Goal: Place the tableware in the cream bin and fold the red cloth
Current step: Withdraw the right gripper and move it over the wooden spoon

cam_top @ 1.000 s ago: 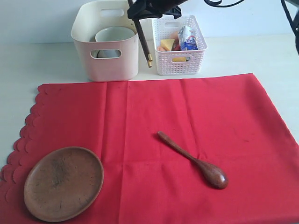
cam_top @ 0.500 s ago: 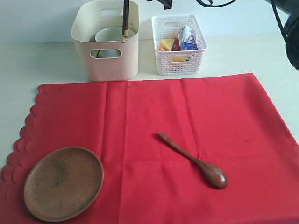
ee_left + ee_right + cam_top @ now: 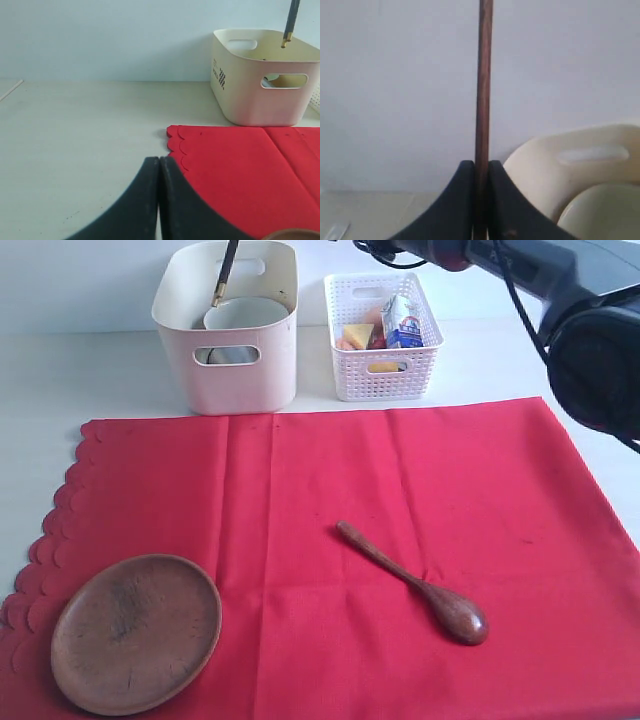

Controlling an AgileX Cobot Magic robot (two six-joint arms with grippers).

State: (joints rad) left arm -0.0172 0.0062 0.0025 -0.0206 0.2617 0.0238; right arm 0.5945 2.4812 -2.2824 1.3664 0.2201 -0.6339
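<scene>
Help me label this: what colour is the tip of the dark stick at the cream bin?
Gold; the chopsticks show it best in the left wrist view.

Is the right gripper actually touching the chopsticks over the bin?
Touching. The right wrist view shows both fingers pressed against the dark chopsticks, with no gap on either side.

Desk: pale off-white surface, meeting a light wall at its far edge. 3 items rest directly on it.

Item 1: red cloth, spread flat over most of the near part of the desk. Its scalloped edge faces the desk's left edge, and faint crease lines are visible.

Item 2: cream bin, upright toward the far edge, at the cloth's far hem. Contact with the hem cannot be confirmed.

Item 3: white lattice basket, upright just right of the bin, apart from it.
</scene>
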